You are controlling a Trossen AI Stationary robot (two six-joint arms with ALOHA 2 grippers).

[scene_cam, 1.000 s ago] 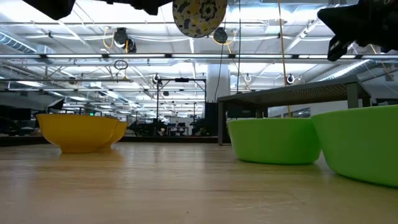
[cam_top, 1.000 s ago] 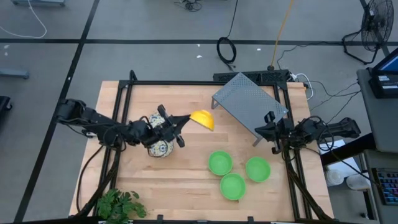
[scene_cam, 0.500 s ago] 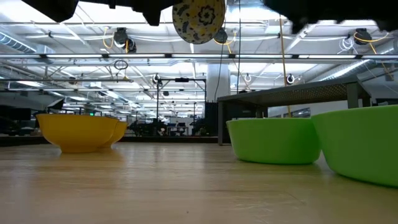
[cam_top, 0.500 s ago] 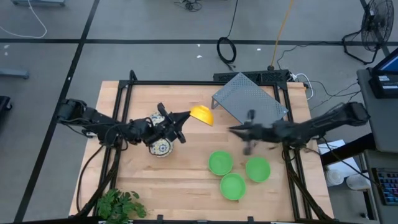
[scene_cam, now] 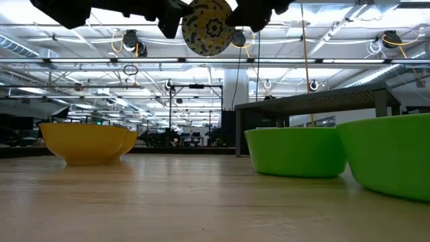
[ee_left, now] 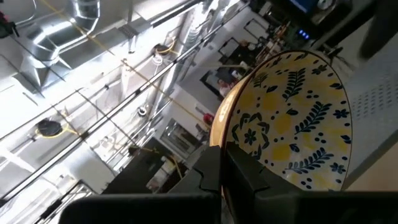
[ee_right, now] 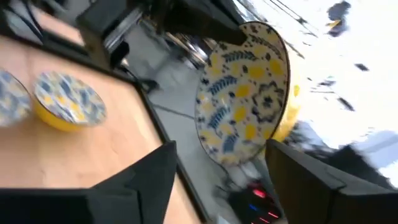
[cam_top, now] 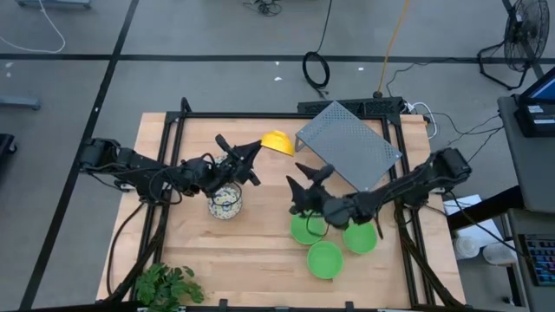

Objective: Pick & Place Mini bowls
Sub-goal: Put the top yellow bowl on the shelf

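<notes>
My left gripper (cam_top: 251,156) is shut on a mini bowl (cam_top: 277,141), yellow outside and blue-and-yellow floral inside (ee_left: 292,118). It holds the bowl high over the table's middle, tipped on edge (scene_cam: 208,27). My right gripper (cam_top: 299,186) stands open just near of that bowl, with the bowl (ee_right: 245,93) ahead of its spread fingers and nothing between them. Two more floral bowls (ee_right: 62,99) rest on their bases on the table under the left arm (cam_top: 225,199). Three green bowls (cam_top: 324,258) sit at the near right. My left gripper pinches the floral bowl's rim (ee_left: 217,134) between its two fingers, one finger on the patterned inside and one on the yellow outside. It comes at it roughly level from the table's left. The bowl is lifted clear and stands on edge, its inside facing the near side.
A grey perforated metal rack (cam_top: 347,146) stands at the far right, close behind the right arm. A green plant (cam_top: 165,286) sits at the near left corner. A black frame (cam_top: 173,165) runs along the table's edges.
My right arm has swung from the table's right edge toward the middle, up to the held bowl, and its fingers have opened. My left gripper has carried the bowl a little toward the far edge, still tipped on edge.
</notes>
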